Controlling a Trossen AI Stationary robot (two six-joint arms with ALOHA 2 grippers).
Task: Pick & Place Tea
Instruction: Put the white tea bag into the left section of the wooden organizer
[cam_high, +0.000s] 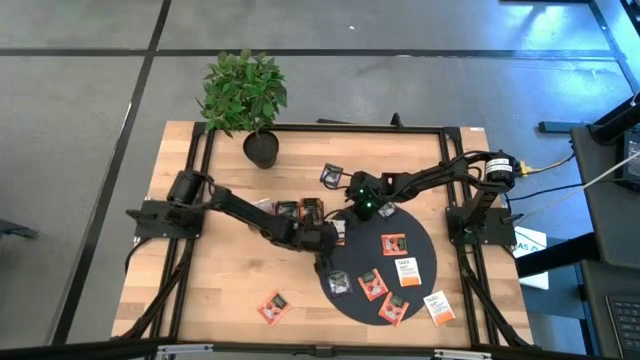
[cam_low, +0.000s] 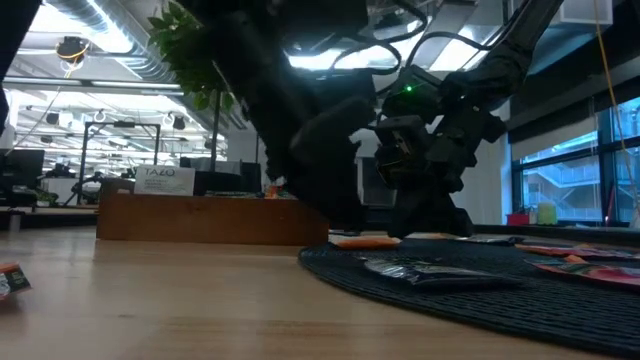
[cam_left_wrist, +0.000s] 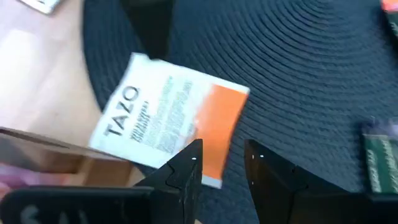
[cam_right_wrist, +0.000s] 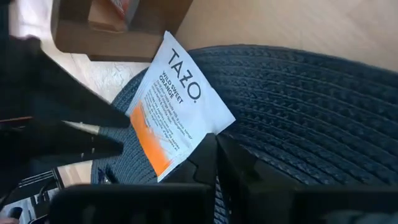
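**Overhead layout, with 12 o'clock at the table's far edge.** A large black round woven mat (cam_right_wrist: 311, 112) lies on the pale wooden table (cam_high: 220, 290), right of centre. A brown wooden tray (cam_low: 210, 222) sits just off the mat's rim at 10 o'clock. Both arms meet over that stretch of rim.

**Task item.** The white square tea sachet with orange print (cam_right_wrist: 171, 99) lies at the mat's 10 o'clock edge. It is partly on the weave and partly past it, towards the tray.

**End effectors.**
- The left gripper (cam_left_wrist: 222, 163) reaches in from 9 o'clock. Its jaws stand narrowly apart and hold nothing; the sachet's orange end and mat show in the gap. One fingertip (cam_left_wrist: 189, 163) is over the sachet's orange end.
- The right gripper (cam_right_wrist: 216, 144) comes from 2 o'clock. Its jaws are drawn together, with the tips at the sachet's edge. Whether they pinch the paper cannot be told.

**Other sachets.**
- On the mat: a red-orange sachet (cam_high: 393, 243), a white sachet (cam_high: 406, 272), a dark sachet (cam_high: 338, 282) and two more red-orange ones.
- On the table at the mat's 8 o'clock: a lone red-orange sachet (cam_high: 273, 306).
- Just outside the mat's rim at 4 o'clock: a white-and-orange sachet (cam_high: 437, 307).
- On the table at the mat's 11 o'clock: a dark grey sachet (cam_high: 331, 175).

**Background.** A leafy green plant in a black pot (cam_high: 245, 95) stands at the table's 11 o'clock edge.
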